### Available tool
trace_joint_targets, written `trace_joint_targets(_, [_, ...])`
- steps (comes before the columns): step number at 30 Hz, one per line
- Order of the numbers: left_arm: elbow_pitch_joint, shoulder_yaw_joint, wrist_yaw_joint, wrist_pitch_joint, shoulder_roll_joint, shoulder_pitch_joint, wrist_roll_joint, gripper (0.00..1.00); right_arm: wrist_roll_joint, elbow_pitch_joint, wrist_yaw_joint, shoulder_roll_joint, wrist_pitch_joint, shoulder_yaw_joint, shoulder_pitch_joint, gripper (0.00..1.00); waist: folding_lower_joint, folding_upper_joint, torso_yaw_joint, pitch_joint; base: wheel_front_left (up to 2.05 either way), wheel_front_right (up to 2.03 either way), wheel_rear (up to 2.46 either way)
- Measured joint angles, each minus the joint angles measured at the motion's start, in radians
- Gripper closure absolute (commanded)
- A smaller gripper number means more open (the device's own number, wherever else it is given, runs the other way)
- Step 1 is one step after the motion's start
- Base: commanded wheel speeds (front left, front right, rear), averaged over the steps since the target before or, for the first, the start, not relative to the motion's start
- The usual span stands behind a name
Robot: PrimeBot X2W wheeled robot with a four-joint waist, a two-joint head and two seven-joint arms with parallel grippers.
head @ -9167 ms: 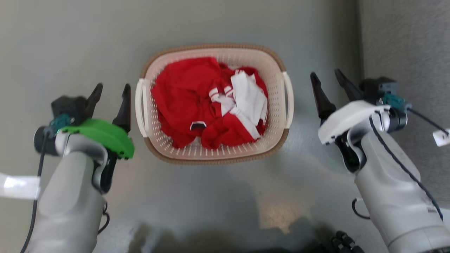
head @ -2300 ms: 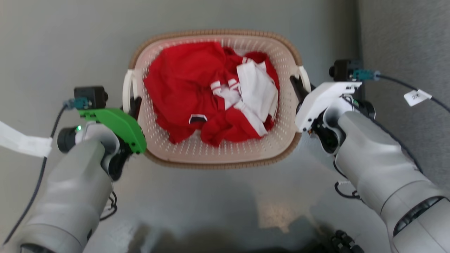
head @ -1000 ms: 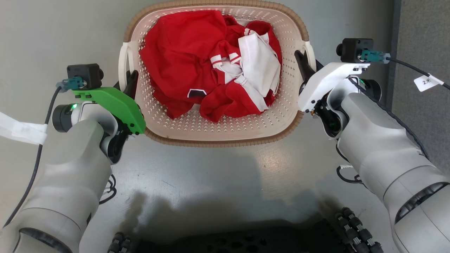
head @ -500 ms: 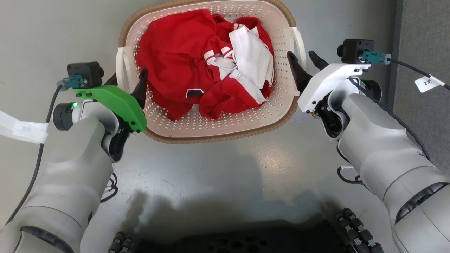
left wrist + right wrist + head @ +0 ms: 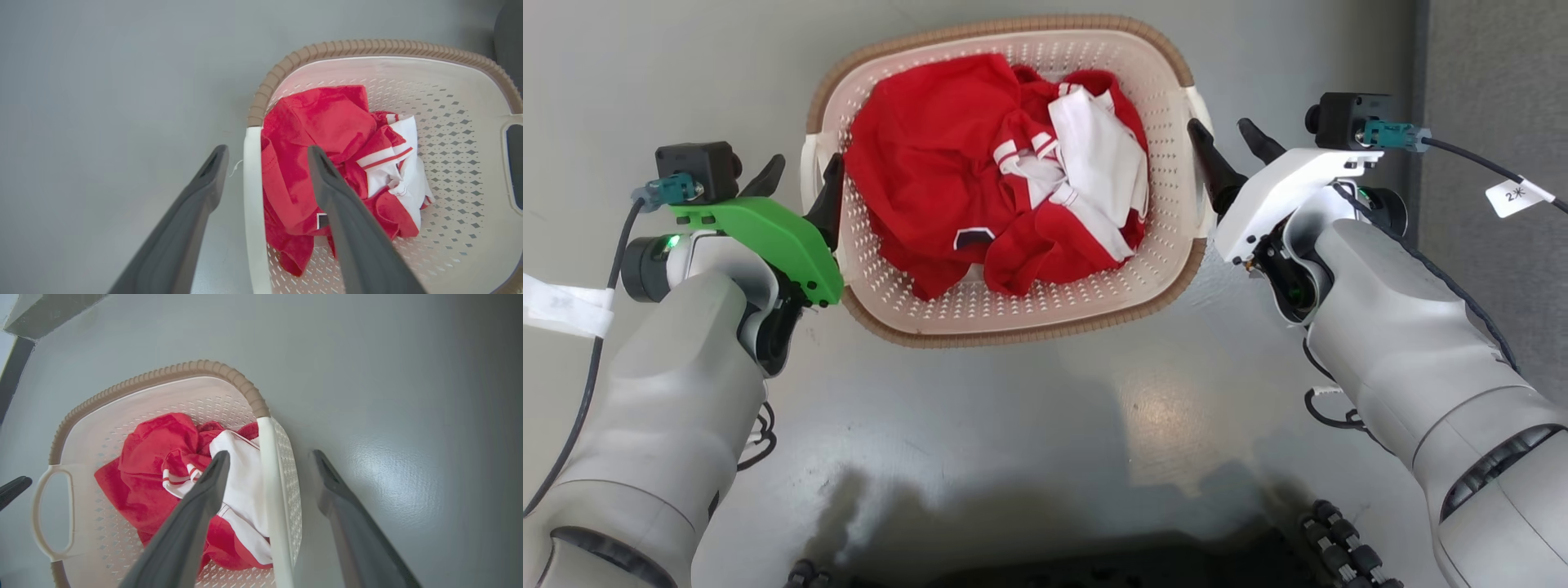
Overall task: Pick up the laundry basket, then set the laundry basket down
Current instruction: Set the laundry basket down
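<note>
1. The left gripper (image 5: pixel 805 163) has its fingers spread wide, astride the left handle (image 5: pixel 809 175). In the left wrist view the white handle bar (image 5: pixel 251 196) runs between the two fingers with a gap on either side. The inner finger hangs over red cloth, the outer one over the floor (image 5: pixel 1045 425).
2. The laundry basket (image 5: pixel 1013 331) sits on the grey floor between both arms, turned slightly askew. It is cream and perforated with a brown rim, and holds crumpled red and white clothes (image 5: pixel 915 155).
3. The right gripper (image 5: pixel 1218 126) is also spread, astride the right handle (image 5: pixel 1201 163). In the right wrist view the bar (image 5: pixel 271 490) passes between the fingers, clear of both. The inner finger is above white cloth.
</note>
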Motion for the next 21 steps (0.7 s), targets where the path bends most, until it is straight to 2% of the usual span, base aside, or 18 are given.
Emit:
trace_joint_targets(10, [-0.09,0.046,0.0,0.0,0.026,0.004,0.047,0.0,-0.004,-0.044,0.0,0.0,-0.003,-0.036,0.006,0.0,0.0,0.0,-0.013,-0.088,0.0,0.0,0.0])
trace_joint_targets(14, [-0.145,0.092,0.0,0.0,0.042,0.01,0.078,0.0,-0.035,-0.077,0.0,-0.004,-0.003,-0.064,0.006,0.0,0.0,0.0,-0.019,-0.135,0.0,0.0,0.0])
trace_joint_targets(21, [-0.221,0.19,0.0,-0.003,0.074,0.086,0.142,0.0,-0.116,-0.179,0.0,-0.047,-0.004,-0.132,0.03,0.0,0.0,0.0,-0.029,-0.238,0.0,0.0,0.0])
